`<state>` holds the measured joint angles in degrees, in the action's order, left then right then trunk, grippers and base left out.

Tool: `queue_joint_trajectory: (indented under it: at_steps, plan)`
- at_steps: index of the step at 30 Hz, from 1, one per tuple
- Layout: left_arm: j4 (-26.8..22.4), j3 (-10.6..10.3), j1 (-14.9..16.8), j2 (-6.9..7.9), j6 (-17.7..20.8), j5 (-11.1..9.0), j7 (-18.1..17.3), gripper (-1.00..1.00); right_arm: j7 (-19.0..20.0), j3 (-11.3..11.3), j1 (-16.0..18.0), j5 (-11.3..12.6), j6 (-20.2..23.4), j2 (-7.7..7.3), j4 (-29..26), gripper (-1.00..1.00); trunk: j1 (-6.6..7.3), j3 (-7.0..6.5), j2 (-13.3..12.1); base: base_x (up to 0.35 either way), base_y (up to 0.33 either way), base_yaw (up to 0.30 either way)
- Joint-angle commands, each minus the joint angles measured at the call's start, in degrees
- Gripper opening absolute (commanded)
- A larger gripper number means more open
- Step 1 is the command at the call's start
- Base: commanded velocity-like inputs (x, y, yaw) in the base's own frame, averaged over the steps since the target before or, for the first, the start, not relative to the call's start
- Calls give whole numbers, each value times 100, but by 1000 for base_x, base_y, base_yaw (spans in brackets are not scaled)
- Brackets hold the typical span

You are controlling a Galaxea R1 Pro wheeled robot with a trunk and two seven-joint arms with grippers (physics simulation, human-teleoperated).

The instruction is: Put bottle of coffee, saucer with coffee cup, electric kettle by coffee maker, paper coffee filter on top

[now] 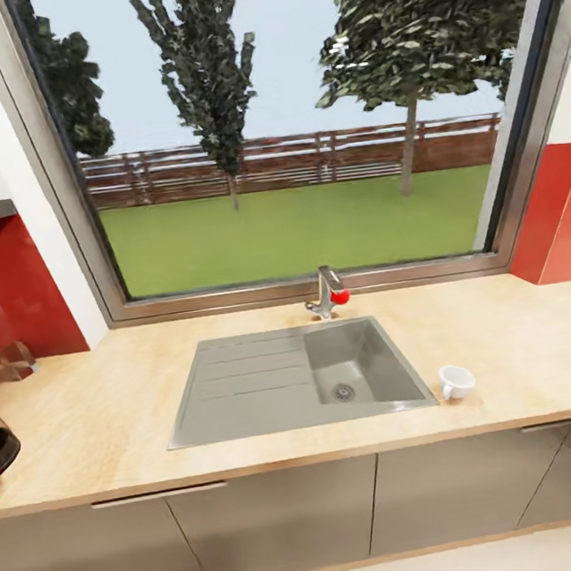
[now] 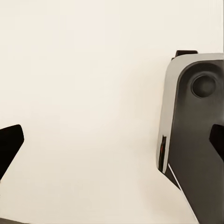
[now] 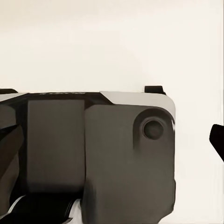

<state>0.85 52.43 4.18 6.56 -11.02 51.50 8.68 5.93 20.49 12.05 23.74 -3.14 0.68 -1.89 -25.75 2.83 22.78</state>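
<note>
Left jaws (image 2: pixel 112 140): spread wide, holding nothing, over pale floor.
Right jaws (image 3: pixel 112 140): apart, empty.
Cup (image 1: pixel 456 381): on table (image 1: pixel 522 338), right of sink (image 1: pixel 270 380).

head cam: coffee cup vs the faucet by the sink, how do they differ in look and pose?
Colour: the coffee cup is plain white; the faucet is metallic grey with a red knob.
Pose: the cup stands upright, its opening facing up; the faucet stands upright.
Place: the cup is at the sink's right front corner, near the countertop's front edge; the faucet is behind the basin, under the window.
Shared: both sit on the countertop beside the sink.
</note>
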Motion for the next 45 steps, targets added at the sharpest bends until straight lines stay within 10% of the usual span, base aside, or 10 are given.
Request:
queue_joint_trajectory:
  at_steps: [1,45]
  plan:
    - [12,37,4,4,-21,61,37,100,22,43,8,60,-27,2,13,100,-3,13,14,-102,-252,-267]
    - [11,31,4,3,-14,53,98,100,13,49,8,51,-20,10,13,100,-3,13,14,-10,-272,-40]
